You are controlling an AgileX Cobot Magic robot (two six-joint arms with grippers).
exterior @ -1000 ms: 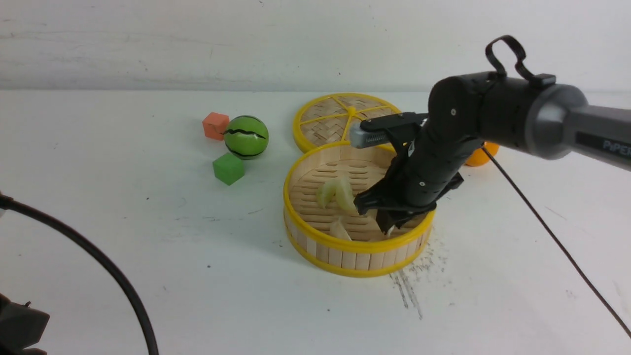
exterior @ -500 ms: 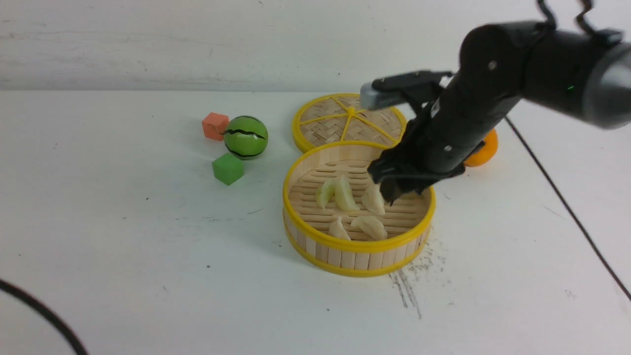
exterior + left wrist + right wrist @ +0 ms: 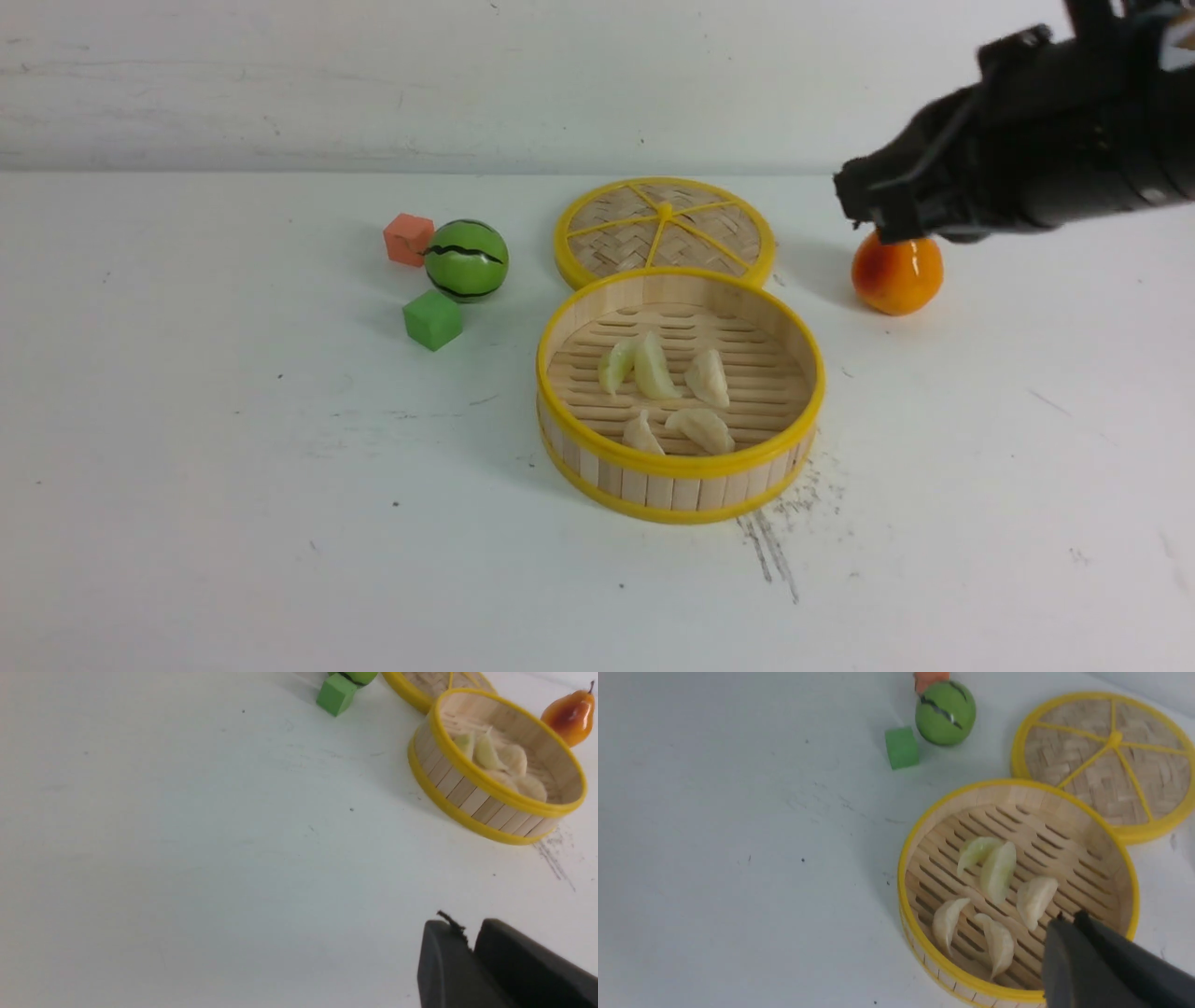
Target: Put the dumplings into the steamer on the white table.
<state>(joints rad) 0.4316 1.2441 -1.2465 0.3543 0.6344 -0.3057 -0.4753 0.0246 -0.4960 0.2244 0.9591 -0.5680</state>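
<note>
1. Front view: all five dumplings (image 3: 653, 366) lie inside the steamer (image 3: 680, 465), centre frame on the white table (image 3: 233, 485); the task looks done.
2. The right gripper (image 3: 873, 201), at upper right just over the orange pear (image 3: 896, 275), has its jaws together and empty.
3. The left gripper (image 3: 466, 931) is partly open and holds nothing.
4. Any retreat should stay high, clear of the orange pear and the steamer rim.

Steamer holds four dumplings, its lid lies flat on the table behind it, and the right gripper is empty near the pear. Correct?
Not four: five dumplings lie in the steamer, as the right wrist view shows clearly. The rest holds: the lid lies flat on the table behind it, and the right gripper is shut on nothing near the pear.
</note>
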